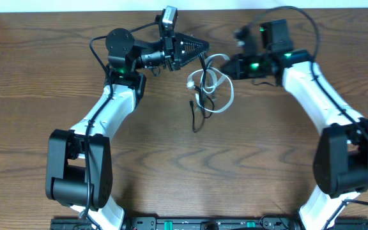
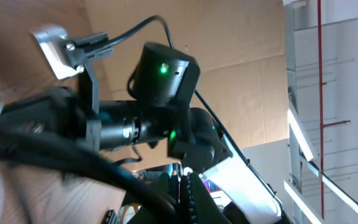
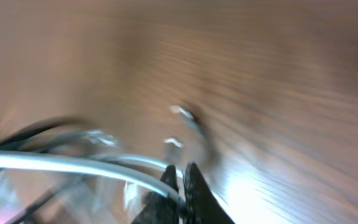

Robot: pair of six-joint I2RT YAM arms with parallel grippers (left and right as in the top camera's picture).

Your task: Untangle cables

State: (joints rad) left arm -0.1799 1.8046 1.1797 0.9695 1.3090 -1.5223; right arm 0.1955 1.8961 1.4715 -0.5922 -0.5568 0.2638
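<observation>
The two cables hang as a tangle between my grippers at the back middle of the table. The white cable (image 1: 226, 96) loops down from my right gripper (image 1: 226, 66), which is shut on it. In the right wrist view the white cable (image 3: 73, 165) runs straight into the shut right gripper (image 3: 180, 179). My left gripper (image 1: 204, 46) is shut on the black cable (image 1: 194, 119), whose free end trails onto the wood. In the left wrist view the black cable (image 2: 104, 171) passes in front of the shut left gripper (image 2: 180, 186). The right wrist view is blurred.
The wooden table (image 1: 267, 166) stretches toward the front. A cardboard wall (image 2: 241, 37) stands at the right side of the table. My right arm's camera housing (image 2: 163, 74) faces the left wrist camera at close range. The arm bases (image 1: 82, 179) stand at the front corners.
</observation>
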